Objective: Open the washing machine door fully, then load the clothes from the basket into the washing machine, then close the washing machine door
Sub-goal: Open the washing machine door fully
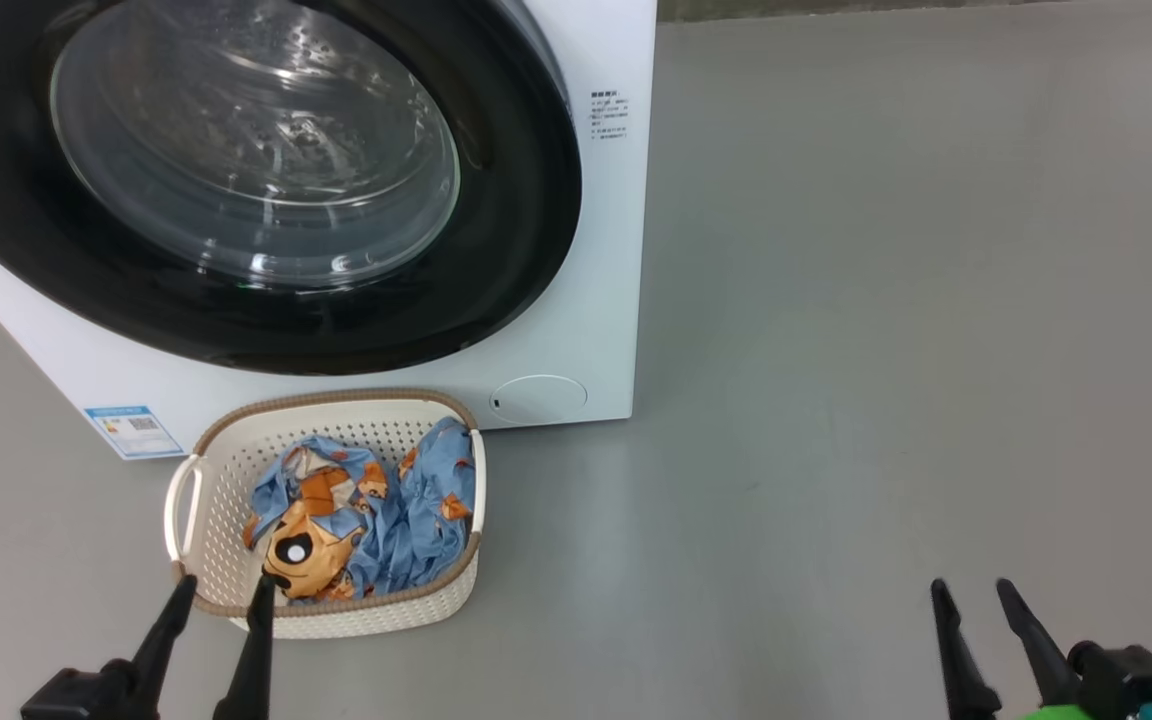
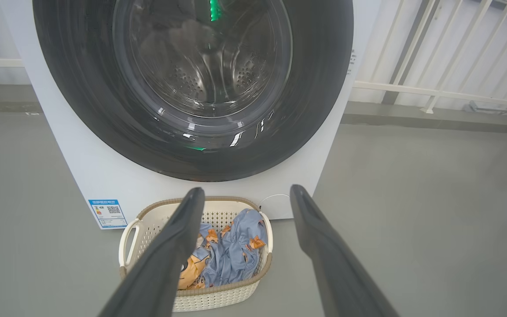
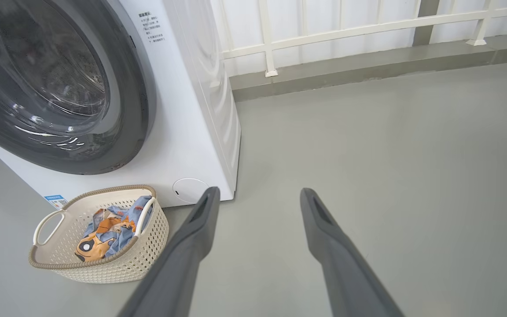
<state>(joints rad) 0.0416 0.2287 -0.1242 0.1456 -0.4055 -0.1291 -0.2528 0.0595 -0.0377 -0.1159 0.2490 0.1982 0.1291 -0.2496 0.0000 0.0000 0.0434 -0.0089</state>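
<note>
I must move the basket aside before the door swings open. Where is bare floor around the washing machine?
Bare: the wide grey floor right of the washing machine, up to the right fingers. Crowded: directly before the door, where the basket with the clothes stands close to the machine's front.

- One washing machine (image 1: 606, 300) is showing, bearing one washing machine door (image 1: 516, 200).
- One basket (image 1: 226, 470) is showing.
- The clothes (image 1: 406, 520) are lying bunched; their number is unclear.
</note>
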